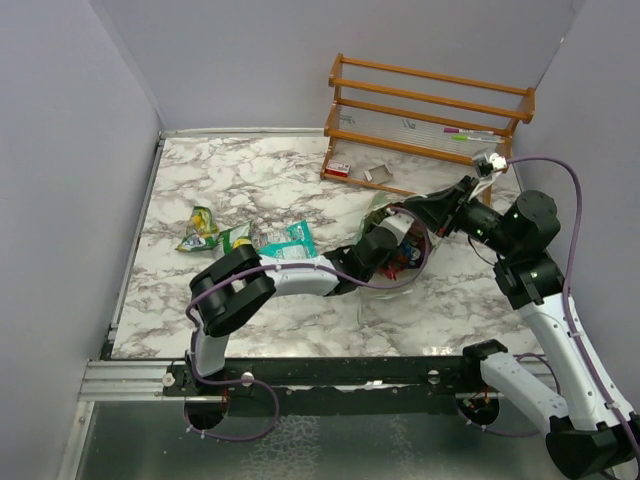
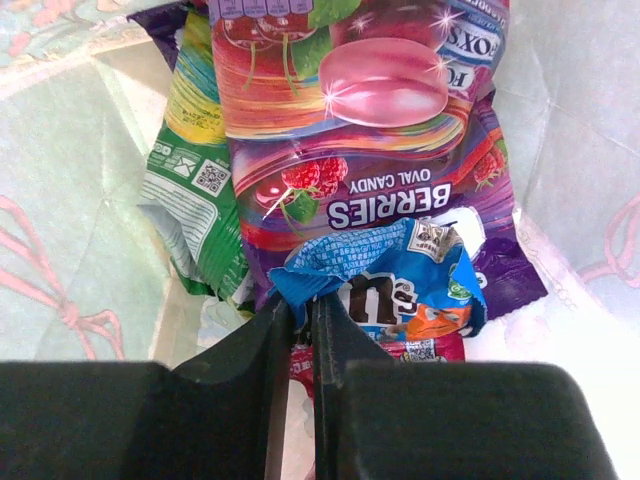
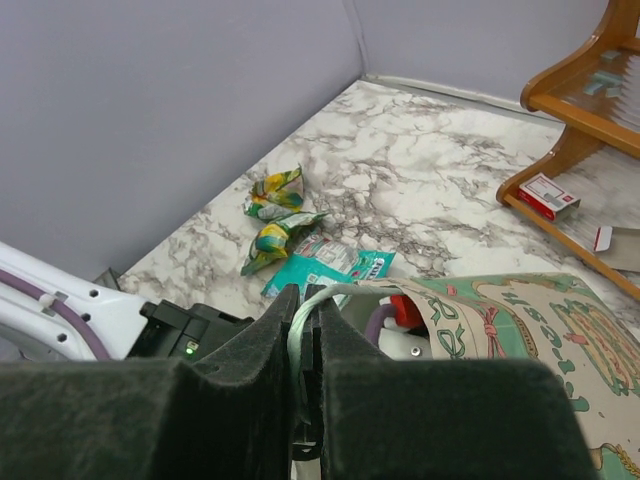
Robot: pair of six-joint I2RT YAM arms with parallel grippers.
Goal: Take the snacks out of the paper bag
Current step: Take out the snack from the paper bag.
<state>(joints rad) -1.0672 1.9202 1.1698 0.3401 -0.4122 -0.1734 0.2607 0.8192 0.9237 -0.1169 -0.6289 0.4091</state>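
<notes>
Near the table's right edge, the right gripper (image 3: 303, 300) pinches the bag (image 3: 500, 330) rim to hold it open; inside, the left gripper (image 2: 300, 305) is clamped on a blue packet (image 2: 400, 285) corner.

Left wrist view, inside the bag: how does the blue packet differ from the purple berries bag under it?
The blue packet is smaller and crumpled; the berries bag is larger and lies flatter. The blue packet's edge is pinched in the left fingers; the berries bag is ungripped and partly covered by the blue packet. Both are glossy plastic and sit inside the paper bag.
</notes>
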